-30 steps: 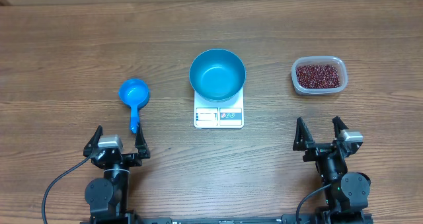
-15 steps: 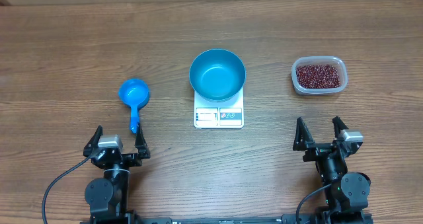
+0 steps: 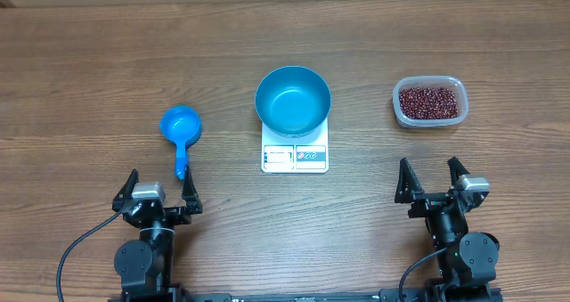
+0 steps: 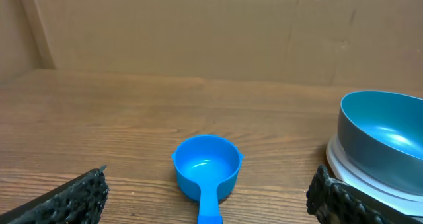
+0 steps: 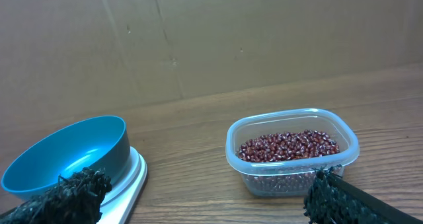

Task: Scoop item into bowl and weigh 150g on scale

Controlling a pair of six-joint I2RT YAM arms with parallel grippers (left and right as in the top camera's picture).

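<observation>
In the overhead view, the teal bowl (image 3: 293, 100) is seen seated on the white scale (image 3: 295, 157) at the middle of the table (image 3: 89, 61), and nothing is seen inside it. The beans (image 3: 431, 102) are held in a clear tub (image 3: 397, 95) to the far right, well apart from the scale. A blue scoop (image 3: 181, 126) is laid to the left, its handle pointed toward the near edge. The left gripper (image 3: 158, 179) and the right gripper (image 3: 428, 168) are placed at the near edge, each with jaws spread wide and nothing held. In the left wrist view, the empty scoop is framed between the parted fingers (image 4: 73, 197), with bowl and scale at the right edge. In the right wrist view, the filled tub is shown ahead and the bowl to the left. The task is judged to be at its very start: no bean has been moved, the scoop is not yet taken up, and scooping, filling and weighing are all left to be done. The scale's reading cannot be made out.
</observation>
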